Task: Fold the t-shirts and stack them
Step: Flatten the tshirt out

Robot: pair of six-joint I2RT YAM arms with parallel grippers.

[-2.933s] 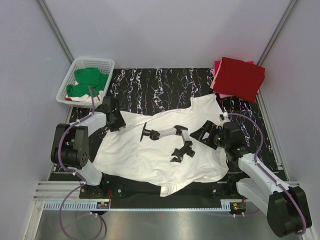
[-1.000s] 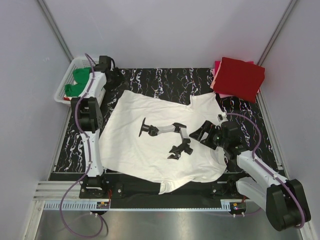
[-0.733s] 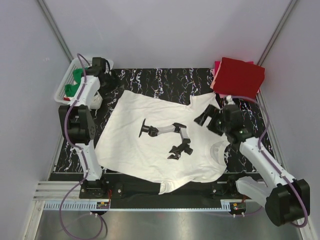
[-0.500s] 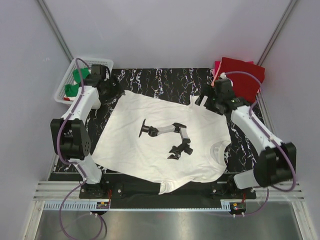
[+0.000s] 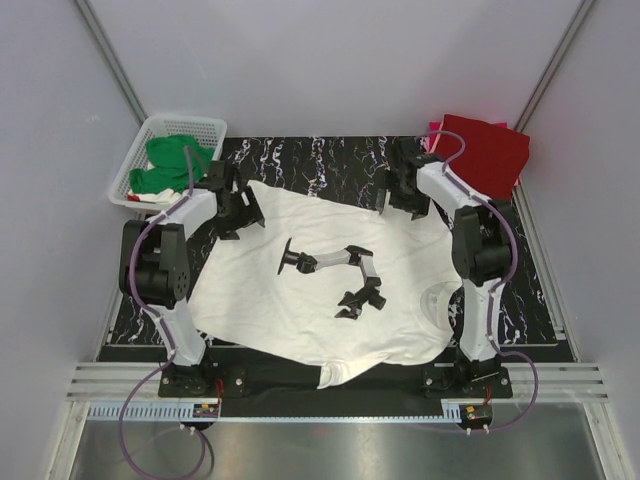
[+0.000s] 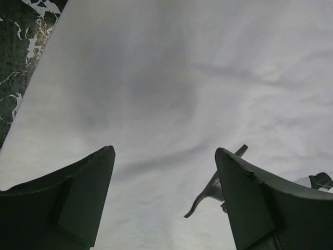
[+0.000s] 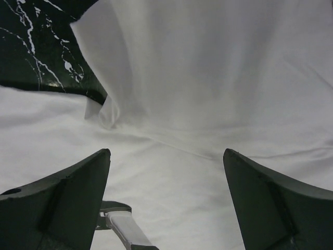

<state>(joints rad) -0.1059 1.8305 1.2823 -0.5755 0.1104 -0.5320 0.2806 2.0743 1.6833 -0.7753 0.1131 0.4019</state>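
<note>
A white t-shirt [image 5: 300, 300] with a black robot-arm print [image 5: 340, 275] lies spread flat on the black marbled table [image 5: 320, 160]. My left gripper [image 5: 243, 208] hovers open over its far left corner, with only white cloth [image 6: 166, 78] between the fingers. My right gripper [image 5: 395, 195] hangs open over the far right sleeve [image 7: 104, 112], holding nothing. In the right wrist view my right gripper [image 7: 166, 151] sits above smooth white cloth. A folded red t-shirt [image 5: 480, 155] lies on a pink one [image 5: 433, 130] at the back right. A green t-shirt [image 5: 170, 160] sits in the basket.
The white lattice basket [image 5: 205, 128] stands at the back left corner of the table. Grey walls close in on both sides and behind. Bare marbled table [image 5: 310, 160] shows beyond the shirt's far edge.
My right arm swung from the near right side up to the far right sleeve. My left arm moved from beside the basket back over the shirt's far left corner. The shirt now lies flatter.
</note>
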